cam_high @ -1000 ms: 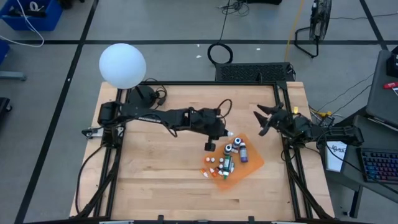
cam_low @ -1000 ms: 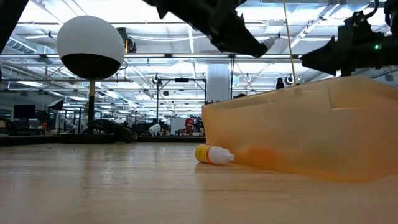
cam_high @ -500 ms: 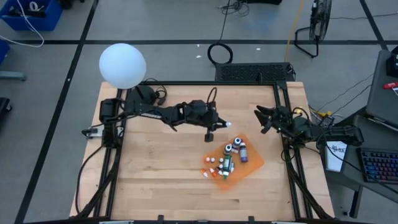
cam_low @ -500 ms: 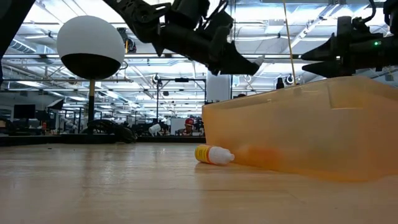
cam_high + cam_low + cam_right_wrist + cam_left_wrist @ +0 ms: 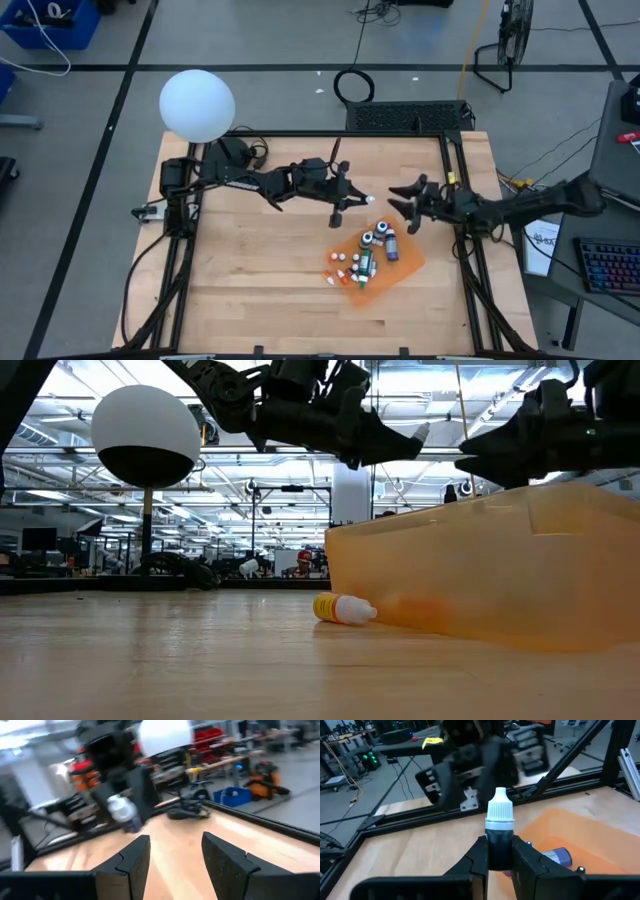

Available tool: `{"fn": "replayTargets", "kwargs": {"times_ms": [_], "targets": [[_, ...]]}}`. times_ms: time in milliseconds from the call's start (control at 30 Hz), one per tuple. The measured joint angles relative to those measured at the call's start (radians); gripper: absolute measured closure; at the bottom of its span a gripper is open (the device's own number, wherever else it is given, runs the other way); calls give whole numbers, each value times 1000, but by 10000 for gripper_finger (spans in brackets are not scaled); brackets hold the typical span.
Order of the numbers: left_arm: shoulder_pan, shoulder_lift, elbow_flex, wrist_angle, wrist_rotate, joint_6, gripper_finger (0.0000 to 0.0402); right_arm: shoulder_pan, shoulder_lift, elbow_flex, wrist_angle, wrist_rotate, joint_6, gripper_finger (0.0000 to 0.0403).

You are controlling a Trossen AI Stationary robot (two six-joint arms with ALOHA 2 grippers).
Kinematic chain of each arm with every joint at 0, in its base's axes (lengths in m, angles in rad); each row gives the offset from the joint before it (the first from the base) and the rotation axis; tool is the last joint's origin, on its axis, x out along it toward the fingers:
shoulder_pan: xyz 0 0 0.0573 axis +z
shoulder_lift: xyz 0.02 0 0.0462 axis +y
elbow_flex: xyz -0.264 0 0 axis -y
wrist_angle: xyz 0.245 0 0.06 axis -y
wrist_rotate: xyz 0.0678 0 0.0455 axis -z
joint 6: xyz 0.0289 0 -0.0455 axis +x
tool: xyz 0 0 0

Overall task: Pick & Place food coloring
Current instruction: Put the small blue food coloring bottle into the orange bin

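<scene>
My left gripper point(image 5: 352, 201) hangs above the table's middle, shut on a dark food coloring bottle with a white cap point(image 5: 499, 827). My right gripper point(image 5: 396, 201) stands open just to the right of it, its fingers point(image 5: 134, 856) pointing at the bottle point(image 5: 122, 812) without touching it. Below and nearer the front, several more food coloring bottles point(image 5: 368, 255) lie in a shallow orange tray point(image 5: 408, 262). A yellow-ended bottle point(image 5: 343, 609) lies on its side on the table against the tray's wall. My left gripper pinches the bottle's dark body point(image 5: 499, 851) between its two fingers. The fingers come nearly level from the table's left and lie along the bottle. The white cap point(image 5: 418, 432) sticks out past the fingertips toward my right gripper. The bottle is lifted clear, high above the table.
A white globe point(image 5: 197, 105) stands at the table's far left corner. Dark frame rails point(image 5: 470, 270) run along the table's edges. Bare wood point(image 5: 250, 280) lies to the left of the tray and in front of it.
My left gripper has drawn back from over the tray toward the far edge and tipped from a downward slant to nearly level, keeping the bottle. In the last half second my right gripper has reached toward the table's left, close to the bottle's cap.
</scene>
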Motion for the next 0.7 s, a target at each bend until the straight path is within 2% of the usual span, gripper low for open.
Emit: {"fn": "replayTargets", "kwargs": {"times_ms": [133, 367, 533, 700], "targets": [[1, 0, 0, -1, -25, -8, 349, 28, 207, 15, 214, -70, -116, 236], [1, 0, -1, -49, -26, -26, 349, 72, 467, 169, 254, -67, -332, 236], [8, -8, -3, -78, -37, -29, 349, 70, 542, 237, 237, 6, -388, 236], [8, -6, 0, -87, -63, -33, 349, 72, 545, 232, 248, 92, -428, 236]]}}
